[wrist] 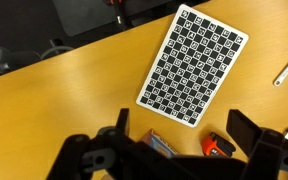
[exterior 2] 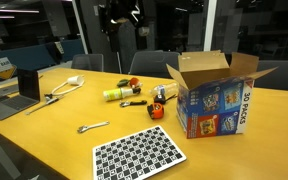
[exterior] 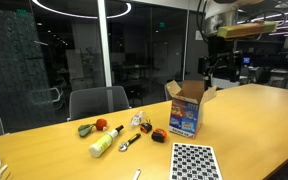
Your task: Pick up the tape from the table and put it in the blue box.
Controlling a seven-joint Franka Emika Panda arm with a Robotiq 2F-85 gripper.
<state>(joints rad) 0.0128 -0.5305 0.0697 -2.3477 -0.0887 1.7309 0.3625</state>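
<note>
1. Wrist view: end effector (wrist: pixel 179 128) spread wide, holding nothing, pointing down from high above the surface (wrist: pixel 44 100).
2. Tape (exterior: pixel 141 119) far below end effector, resting on surface near blue box (exterior: pixel 184 108).
3. Probably light, stiff, grippy; best pinched across the case, one finger on each side.
4. Checkered board (wrist: pixel 196 65) below, ahead of end effector.
</note>
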